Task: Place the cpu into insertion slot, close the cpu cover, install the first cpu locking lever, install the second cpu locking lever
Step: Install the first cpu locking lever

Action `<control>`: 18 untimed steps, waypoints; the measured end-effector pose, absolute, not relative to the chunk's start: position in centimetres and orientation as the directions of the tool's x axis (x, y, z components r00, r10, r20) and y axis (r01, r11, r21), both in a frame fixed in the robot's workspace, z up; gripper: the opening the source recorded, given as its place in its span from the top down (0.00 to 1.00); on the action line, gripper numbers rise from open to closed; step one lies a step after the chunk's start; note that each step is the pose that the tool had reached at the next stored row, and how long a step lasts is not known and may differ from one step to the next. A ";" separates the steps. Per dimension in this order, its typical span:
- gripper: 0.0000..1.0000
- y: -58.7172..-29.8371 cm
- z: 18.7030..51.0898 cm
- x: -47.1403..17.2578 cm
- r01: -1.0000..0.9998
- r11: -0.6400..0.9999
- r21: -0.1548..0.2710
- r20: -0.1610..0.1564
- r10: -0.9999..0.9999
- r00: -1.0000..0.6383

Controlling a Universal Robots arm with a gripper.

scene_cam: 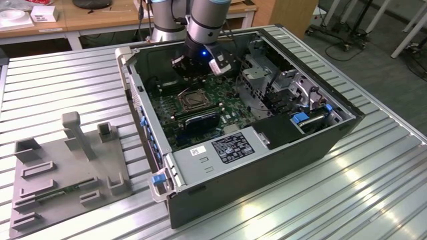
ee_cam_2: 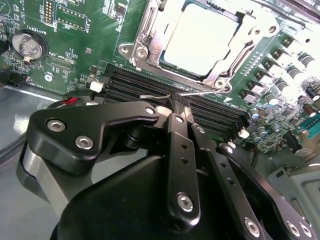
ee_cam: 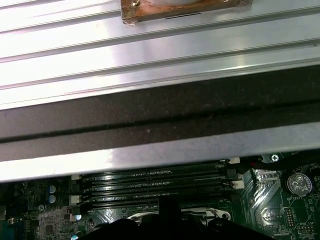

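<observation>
The cpu (ee_cam_2: 200, 35), a pale square chip, lies in the insertion slot (ee_cam_2: 150, 47) on the green board. The silvery cpu cover (ee_cam_2: 250, 37) lies flat around it as a frame. In the exterior view the insertion slot (scene_cam: 192, 100) sits mid-board inside the open case, and my gripper (scene_cam: 198, 70) hangs just beyond it. My gripper (ee_cam_2: 179, 102) is shut, its black fingertips (ee_cam_2: 186, 114) pressed together over the long black memory slots (ee_cam_2: 145, 85). A thin silvery locking lever (ee_cam_2: 155, 96) runs along the slot's edge and passes right at the fingertips; whether they pinch it or just touch it is unclear.
The open computer case (scene_cam: 267, 150) lies on a ribbed aluminium table (scene_cam: 67, 80). A drive cage (scene_cam: 267, 75) stands at the exterior view's right of the board. A grey fixture (scene_cam: 67, 165) sits on the table at the exterior view's left. A coin battery (ee_cam_2: 27, 45) is on the board.
</observation>
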State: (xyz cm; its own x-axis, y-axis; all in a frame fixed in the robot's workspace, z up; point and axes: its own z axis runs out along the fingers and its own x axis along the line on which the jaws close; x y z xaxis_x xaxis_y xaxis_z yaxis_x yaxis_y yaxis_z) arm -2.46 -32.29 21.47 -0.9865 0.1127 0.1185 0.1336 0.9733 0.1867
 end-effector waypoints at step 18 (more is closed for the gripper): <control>0.89 -32.2 21.1 -2.5 0.134 0.972 0.194 0.119 0.112 -0.987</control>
State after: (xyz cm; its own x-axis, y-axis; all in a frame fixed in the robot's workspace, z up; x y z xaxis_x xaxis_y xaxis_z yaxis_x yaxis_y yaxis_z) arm -2.52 -32.15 21.14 -0.9866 0.1118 0.1191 0.1335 0.9719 0.1938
